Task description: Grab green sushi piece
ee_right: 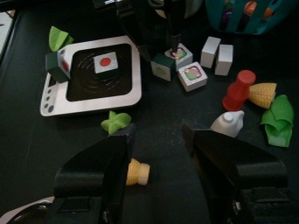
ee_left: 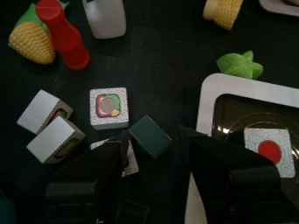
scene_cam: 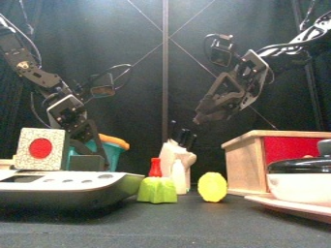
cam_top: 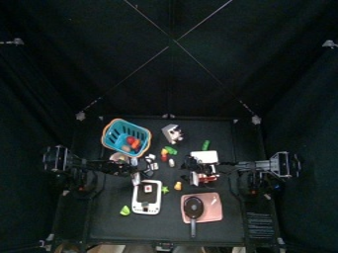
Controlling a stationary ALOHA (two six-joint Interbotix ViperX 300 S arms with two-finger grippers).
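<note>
Several sushi pieces lie in a cluster in the left wrist view. One is a dark green block point(ee_left: 152, 137), one has a white rim and a green and red filling point(ee_left: 111, 107), and two are white-sided point(ee_left: 52, 127). My left gripper point(ee_left: 163, 168) is open and hovers over them, with the dark green block just beyond the gap between its jaws. The cluster also shows in the right wrist view point(ee_right: 187, 68). My right gripper point(ee_right: 170, 175) is open and empty, held high over the table's right half point(scene_cam: 214, 102).
A white-framed toy stove with a red-dot sushi block lies beside the cluster. Near it are a green leafy toy point(ee_left: 239, 64), a red bottle point(ee_left: 65, 35), a corn cob point(ee_left: 31, 39) and a white bottle point(ee_left: 107, 17). A blue basket point(cam_top: 123, 135) stands at the back left and a wooden box point(scene_cam: 278, 155) at the right.
</note>
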